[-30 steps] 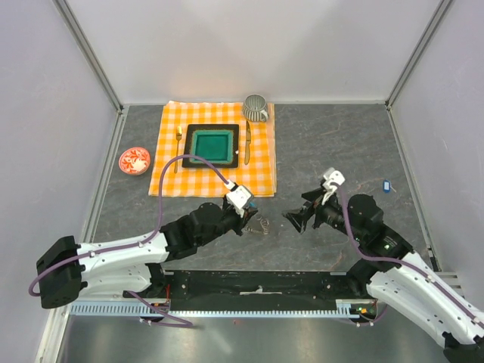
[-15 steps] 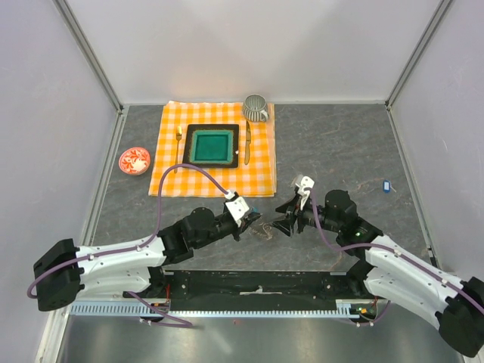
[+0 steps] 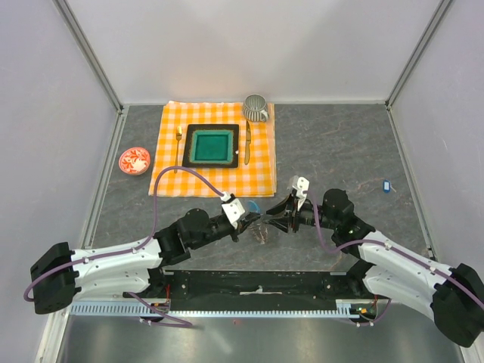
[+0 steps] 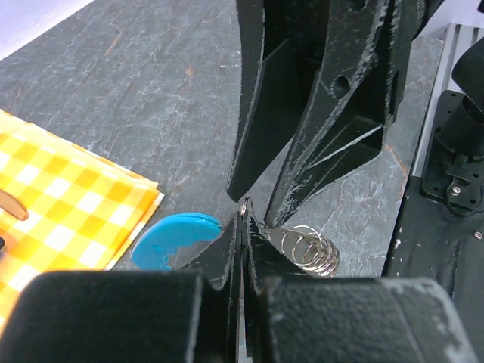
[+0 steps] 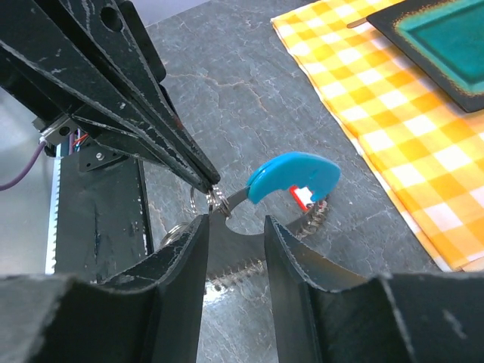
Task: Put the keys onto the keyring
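My left gripper [image 3: 253, 221] is shut on the silvery coil of the keyring [image 4: 311, 251], pinching it at the fingertips [image 5: 204, 178]. A key with a curved blue tag [image 5: 295, 175] hangs from that pinch point. Just behind it sits a small red tag [image 5: 305, 198], and the beaded chain [image 5: 314, 221] hangs clear of the table below. My right gripper [image 5: 234, 223] faces the left one tip to tip. Its jaws stand apart, just under the blue key's metal shank, and grip nothing. In the left wrist view the right gripper's fingers [image 4: 333, 128] loom right above the left gripper [image 4: 243, 215] and the blue tag [image 4: 174, 238].
An orange checked cloth [image 3: 170, 162] lies at the back with a green square plate [image 3: 212, 145], a gold fork [image 3: 178, 147], a gold knife [image 3: 247, 144] and a ribbed cup [image 3: 255, 108]. At left is a small red dish [image 3: 134, 160]. A tiny blue item [image 3: 386, 184] lies at right.
My right arm has swung left until its tips meet the left gripper, and its jaws have narrowed. The left gripper stayed shut and shifted slightly forward.
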Controlling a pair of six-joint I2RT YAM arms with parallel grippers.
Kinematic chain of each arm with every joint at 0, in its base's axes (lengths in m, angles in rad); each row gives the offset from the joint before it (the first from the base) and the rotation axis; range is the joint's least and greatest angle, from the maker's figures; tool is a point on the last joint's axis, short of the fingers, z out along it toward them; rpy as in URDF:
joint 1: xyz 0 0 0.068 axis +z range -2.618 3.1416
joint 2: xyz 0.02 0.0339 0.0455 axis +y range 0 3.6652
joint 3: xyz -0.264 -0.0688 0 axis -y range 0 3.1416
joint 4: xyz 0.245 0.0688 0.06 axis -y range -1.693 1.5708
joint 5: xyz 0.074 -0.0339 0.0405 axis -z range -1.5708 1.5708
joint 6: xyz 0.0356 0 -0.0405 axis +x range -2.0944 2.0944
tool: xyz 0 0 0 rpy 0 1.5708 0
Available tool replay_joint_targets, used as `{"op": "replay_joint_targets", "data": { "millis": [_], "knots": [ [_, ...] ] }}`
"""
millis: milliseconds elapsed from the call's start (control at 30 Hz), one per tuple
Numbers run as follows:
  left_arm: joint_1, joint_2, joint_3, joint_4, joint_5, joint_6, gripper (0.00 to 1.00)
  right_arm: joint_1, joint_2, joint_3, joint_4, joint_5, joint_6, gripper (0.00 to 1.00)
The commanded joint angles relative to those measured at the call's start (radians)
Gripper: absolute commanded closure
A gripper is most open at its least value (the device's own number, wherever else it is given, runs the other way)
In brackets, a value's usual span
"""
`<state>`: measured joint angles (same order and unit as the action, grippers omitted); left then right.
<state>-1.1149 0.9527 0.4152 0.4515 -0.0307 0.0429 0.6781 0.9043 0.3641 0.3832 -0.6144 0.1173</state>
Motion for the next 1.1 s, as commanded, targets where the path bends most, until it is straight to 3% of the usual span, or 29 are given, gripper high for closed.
{"op": "replay_joint_targets", "data": {
  "millis": [0, 167, 300, 533, 567, 600, 633, 733, 933, 1067],
  "knots": [
    [-0.005, -0.017, 0.005, 0.101, 0.028, 0.037, 0.98, 0.001, 0.033, -0.014, 0.114, -0.045, -0.01, 0.59],
    [-0.005, -0.006, 0.01, 0.105, 0.049, 0.026, 0.98, 0.001, 0.056, -0.02, 0.154, -0.058, -0.004, 0.67],
    [-0.005, -0.005, 0.008, 0.105, 0.055, 0.023, 0.98, 0.001, 0.042, -0.021, 0.158, -0.071, -0.005, 0.83],
    [-0.005, -0.003, 0.0, 0.105, 0.066, 0.017, 0.98, 0.001, 0.015, -0.022, 0.174, -0.099, -0.004, 0.81],
    [-0.003, -0.002, 0.0, 0.104, 0.066, 0.017, 0.98, 0.003, 0.016, -0.017, 0.174, -0.11, -0.002, 0.85],
    [-0.003, -0.006, -0.001, 0.101, 0.063, 0.017, 0.98, 0.001, 0.018, -0.017, 0.172, -0.113, -0.002, 0.97],
    [-0.005, -0.009, -0.001, 0.099, 0.06, 0.015, 0.98, 0.001, 0.019, -0.016, 0.171, -0.116, -0.002, 1.0],
    [-0.003, -0.028, 0.002, 0.084, 0.046, 0.014, 0.98, 0.0, 0.016, -0.002, 0.145, -0.122, -0.004, 1.0],
    [0.001, -0.064, 0.109, -0.158, -0.009, -0.002, 0.79, 0.003, -0.011, 0.134, -0.137, -0.056, -0.109, 1.0],
    [0.018, -0.046, 0.209, -0.331, 0.028, 0.037, 0.59, 0.014, 0.013, 0.326, -0.462, 0.004, -0.231, 1.0]
  ]
}}
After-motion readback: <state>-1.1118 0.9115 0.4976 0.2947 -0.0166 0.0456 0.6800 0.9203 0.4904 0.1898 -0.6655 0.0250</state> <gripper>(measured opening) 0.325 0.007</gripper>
